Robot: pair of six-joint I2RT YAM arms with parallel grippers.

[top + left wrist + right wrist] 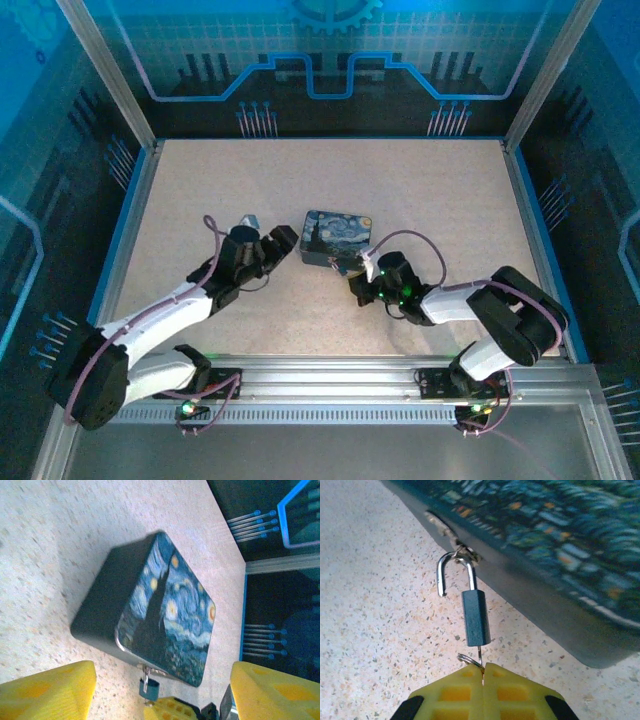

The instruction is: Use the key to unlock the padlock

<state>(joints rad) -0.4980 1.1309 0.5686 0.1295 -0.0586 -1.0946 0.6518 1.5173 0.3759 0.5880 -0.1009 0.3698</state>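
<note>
The padlock (pixel 475 618) has a dark bluish body and hangs from the hasp on the tin's front wall. Its silvery shackle (pixel 454 567) stands sprung, with one leg free of the body. The key (pixel 479 654) sticks into the padlock's underside, its small ring beside it. My right gripper (pixel 483 672) is shut on the key's head, right below the lock. In the left wrist view the padlock (pixel 149 687) shows beneath the tin. My left gripper (pixel 162 679) is open, its yellow fingers (pixel 47 690) wide apart and short of the tin, holding nothing.
The blue painted tin (pixel 337 240) lies mid-table between the two grippers, the left gripper (pixel 270 236) at its left end and the right gripper (pixel 357 272) at its front. Speckled tabletop (pixel 420 180) spreads behind it, bounded by blue rails and glass walls.
</note>
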